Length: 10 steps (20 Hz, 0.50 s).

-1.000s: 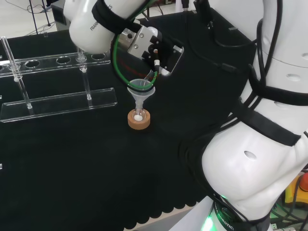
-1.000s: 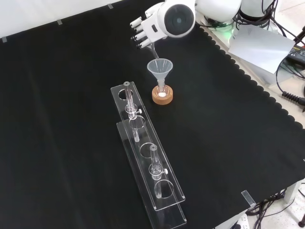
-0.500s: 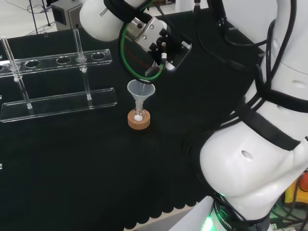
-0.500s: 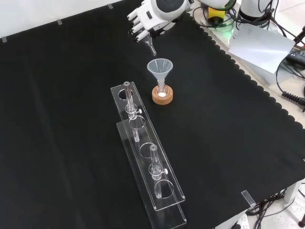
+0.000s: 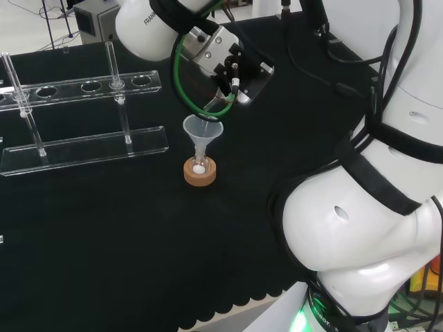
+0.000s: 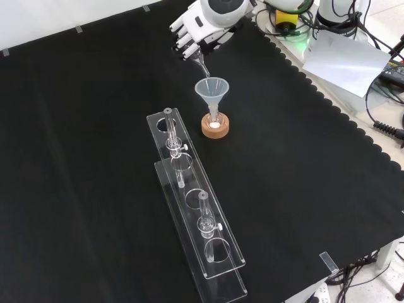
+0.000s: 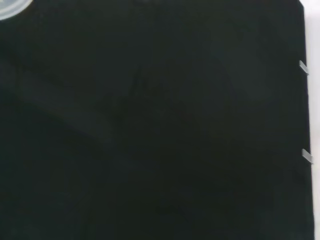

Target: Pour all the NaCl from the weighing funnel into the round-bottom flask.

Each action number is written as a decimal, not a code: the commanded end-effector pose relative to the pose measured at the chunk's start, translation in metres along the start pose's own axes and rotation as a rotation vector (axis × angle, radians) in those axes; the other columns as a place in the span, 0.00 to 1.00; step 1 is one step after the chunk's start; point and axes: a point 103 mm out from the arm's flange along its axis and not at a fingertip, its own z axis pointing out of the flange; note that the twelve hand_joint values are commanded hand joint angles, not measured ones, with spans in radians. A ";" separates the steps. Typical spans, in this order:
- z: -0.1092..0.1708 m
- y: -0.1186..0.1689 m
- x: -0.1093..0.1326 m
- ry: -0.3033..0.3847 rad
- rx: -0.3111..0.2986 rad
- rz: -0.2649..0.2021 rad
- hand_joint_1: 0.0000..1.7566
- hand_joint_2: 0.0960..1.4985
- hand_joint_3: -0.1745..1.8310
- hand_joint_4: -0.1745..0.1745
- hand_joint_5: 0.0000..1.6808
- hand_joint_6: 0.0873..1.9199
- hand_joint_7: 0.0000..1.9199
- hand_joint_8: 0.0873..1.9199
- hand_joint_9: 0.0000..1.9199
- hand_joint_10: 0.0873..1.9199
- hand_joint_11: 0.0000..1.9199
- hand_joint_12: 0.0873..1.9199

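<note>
A small round-bottom flask (image 5: 199, 164) (image 6: 215, 122) sits on a cork ring (image 5: 199, 175) (image 6: 215, 130) with a clear funnel (image 5: 203, 129) (image 6: 211, 89) in its neck. White powder lies in the flask's bottom. The hand (image 5: 232, 63) (image 6: 194, 28) hangs just above the funnel, fingers curled round the clear weighing funnel (image 5: 216, 105) (image 6: 200, 62). The weighing funnel is tilted, its thin stem pointing down at the funnel's mouth and ending a little above the rim. I cannot tell whether any powder is left in it.
A long clear test-tube rack (image 5: 83, 146) (image 6: 197, 218) with a few glass tubes stands left of the flask in the head view, nearer the camera in the front view. The arm's white links (image 5: 374, 207) fill the head view's right. The wrist view shows black cloth (image 7: 160, 130) and its edge.
Over the last second the hand turned, swinging the weighing funnel's stem out of the funnel's mouth. Since half a second ago it has hardly moved. Flask and funnel stayed put.
</note>
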 end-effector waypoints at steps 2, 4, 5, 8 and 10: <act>0.039 0.013 -0.025 0.147 0.038 0.014 0.60 0.75 0.00 1.00 0.63 0.46 0.29 0.28 0.47 0.19 0.31 0.61; 0.040 0.014 -0.027 0.158 0.040 0.015 0.60 0.75 0.00 1.00 0.63 0.46 0.29 0.28 0.47 0.19 0.31 0.61; 0.041 0.015 -0.028 0.162 0.042 0.013 0.60 0.75 0.00 1.00 0.63 0.46 0.29 0.28 0.47 0.19 0.31 0.61; 0.043 0.016 -0.032 0.176 0.039 0.013 0.60 0.75 0.00 1.00 0.63 0.46 0.29 0.28 0.47 0.19 0.31 0.61; 0.045 0.017 -0.033 0.190 0.039 0.014 0.60 0.75 0.00 1.00 0.63 0.46 0.29 0.28 0.47 0.19 0.31 0.61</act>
